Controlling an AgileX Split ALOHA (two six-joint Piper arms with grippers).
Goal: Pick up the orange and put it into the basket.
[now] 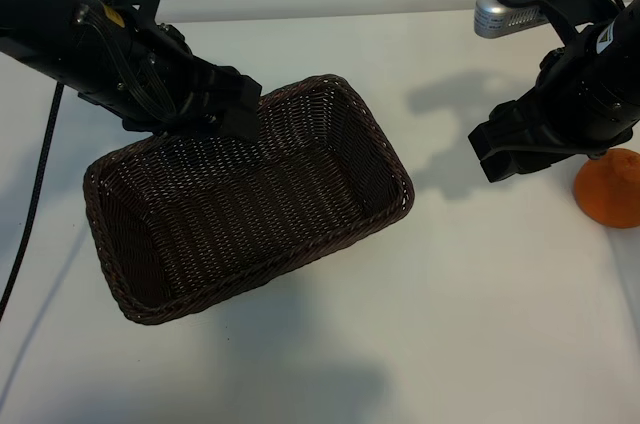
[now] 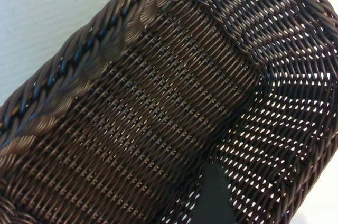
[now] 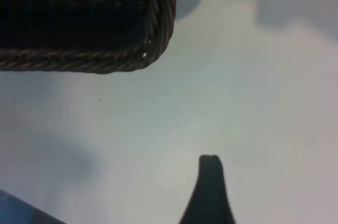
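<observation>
Left gripper [image 1: 235,109] is held raised at the scene's left, jaws parted; right gripper [image 1: 497,152] is held raised at the right, jaws parted.

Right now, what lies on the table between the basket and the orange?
Nothing rests there: the exterior view shows bare white table between basket and orange. Only the right tool hangs above that stretch.

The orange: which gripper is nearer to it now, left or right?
Right. The right gripper hangs open just beside the orange, not touching it. The left gripper is far across the table, over the basket rim.
</observation>
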